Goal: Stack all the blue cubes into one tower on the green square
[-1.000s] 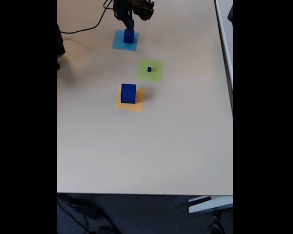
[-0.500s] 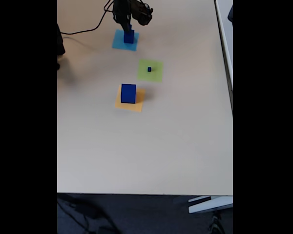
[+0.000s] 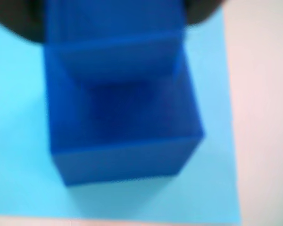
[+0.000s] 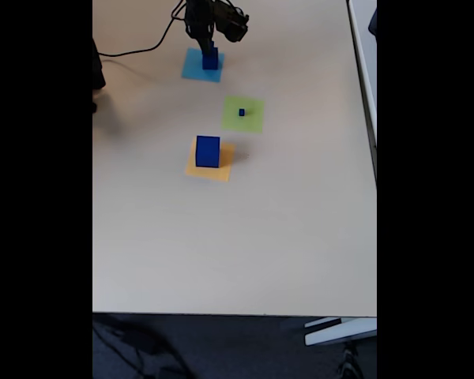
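Pincer down on the far cube, gripping something.

Near to far in the fixed view: large cube (image 4: 208, 151) sits on the orange square (image 4: 210, 159); small cube (image 4: 242, 113) sits on the green square (image 4: 242, 114); medium cube (image 4: 210, 59) sits on the light-blue square (image 4: 201, 65) with the pincer (image 4: 209, 49) right over it. The pincer is pinching something; the wrist view is blurred, with the cube (image 3: 120, 103) very close. Risks, as I judge them: an off-centre squeeze could twist or drop the cube, and the small cube already on green means bigger cubes can't stack stably there.
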